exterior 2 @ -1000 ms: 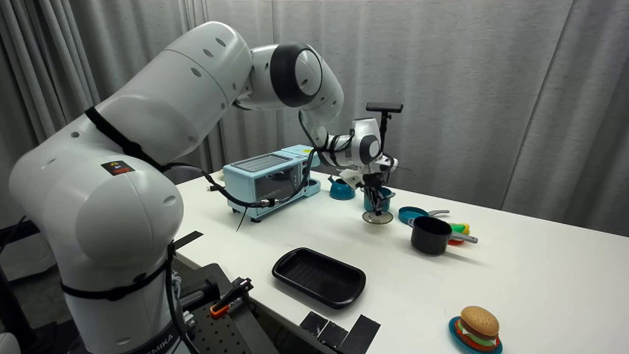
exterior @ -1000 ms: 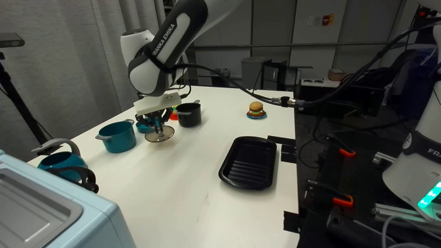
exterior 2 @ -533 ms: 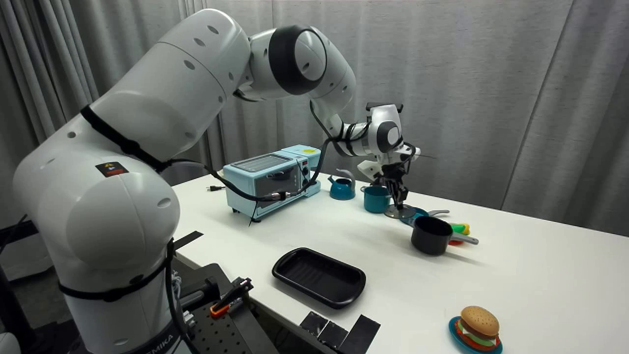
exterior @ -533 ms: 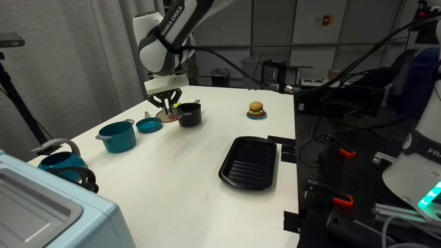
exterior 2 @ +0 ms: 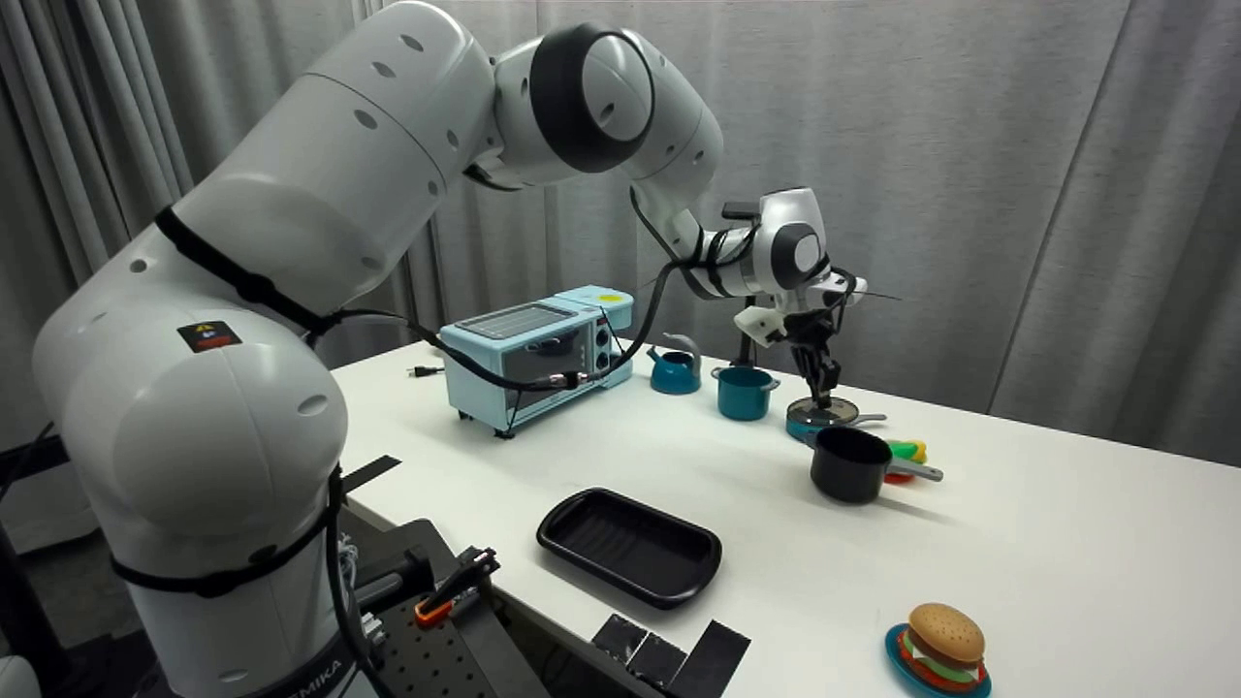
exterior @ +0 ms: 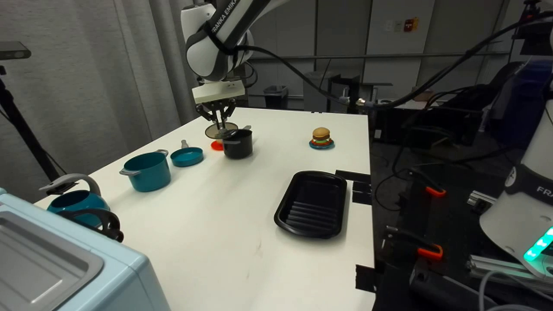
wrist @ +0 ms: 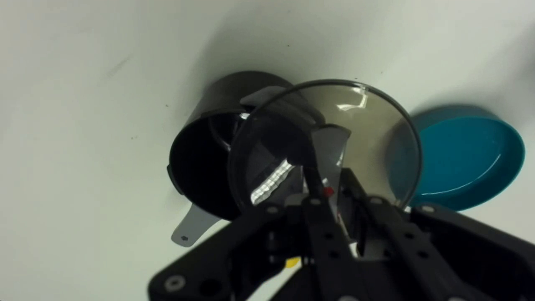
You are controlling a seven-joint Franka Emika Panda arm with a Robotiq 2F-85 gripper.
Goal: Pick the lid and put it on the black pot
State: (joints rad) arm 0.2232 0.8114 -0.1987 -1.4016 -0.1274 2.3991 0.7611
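The lid (exterior: 209, 131) is a round smoky see-through disc with a dark rim and a grey handle. It also shows in an exterior view (exterior 2: 842, 411) and in the wrist view (wrist: 368, 125). My gripper (exterior: 221, 124) is shut on the lid's grey handle (wrist: 330, 144) and holds the lid in the air, roughly level. The black pot (exterior: 238, 147) stands upright on the table with its top open; it also shows in an exterior view (exterior 2: 842, 475). In the wrist view the lid overlaps the right part of the black pot (wrist: 196, 167), so the lid is beside and above it, not centred.
A teal pan (exterior: 186, 157) lies close by, partly under the lid in the wrist view. Red, green and yellow toy pieces (exterior 2: 909, 452) lie behind the black pot. A teal pot (exterior: 147, 172), a kettle (exterior 2: 675, 370), a black tray (exterior: 312, 203), a burger (exterior: 321, 137) and a toaster oven (exterior 2: 533, 354) stand around.
My gripper has carried the lid from near the teal pot, past the teal pan, to beside the black pot. It has also risen somewhat. The pots and pan have not moved.
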